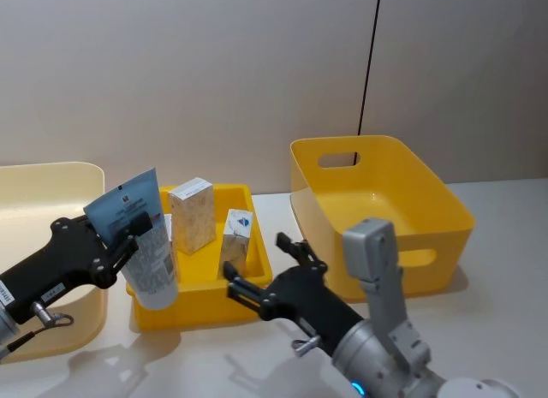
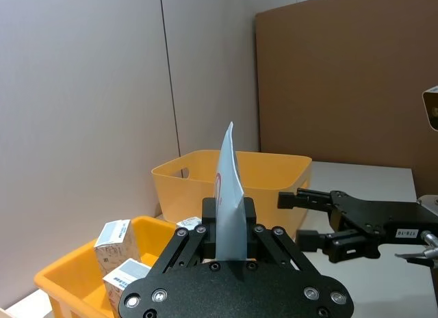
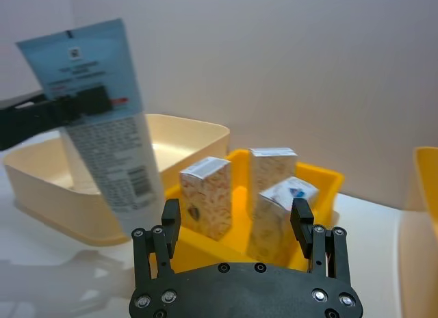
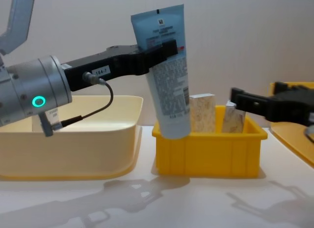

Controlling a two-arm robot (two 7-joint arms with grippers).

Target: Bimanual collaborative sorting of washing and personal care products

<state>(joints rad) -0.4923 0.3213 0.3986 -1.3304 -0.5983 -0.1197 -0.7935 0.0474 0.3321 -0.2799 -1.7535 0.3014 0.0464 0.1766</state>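
My left gripper (image 1: 130, 234) is shut on a pale-blue squeeze tube (image 1: 141, 244), holding it upright with the cap end down over the left end of the small yellow bin (image 1: 197, 314). In the chest view the tube (image 4: 167, 76) hangs just in front of that bin's (image 4: 211, 154) left corner. Cream marbled cartons (image 1: 193, 214) (image 1: 237, 240) stand upright inside the bin. My right gripper (image 1: 259, 265) is open and empty at the bin's front right corner, facing the cartons (image 3: 205, 205) (image 3: 272, 174).
A large yellow bin (image 1: 377, 143) stands to the right, behind my right arm. A cream tub (image 1: 51, 171) sits at the left, under my left arm. The white table stretches along the front.
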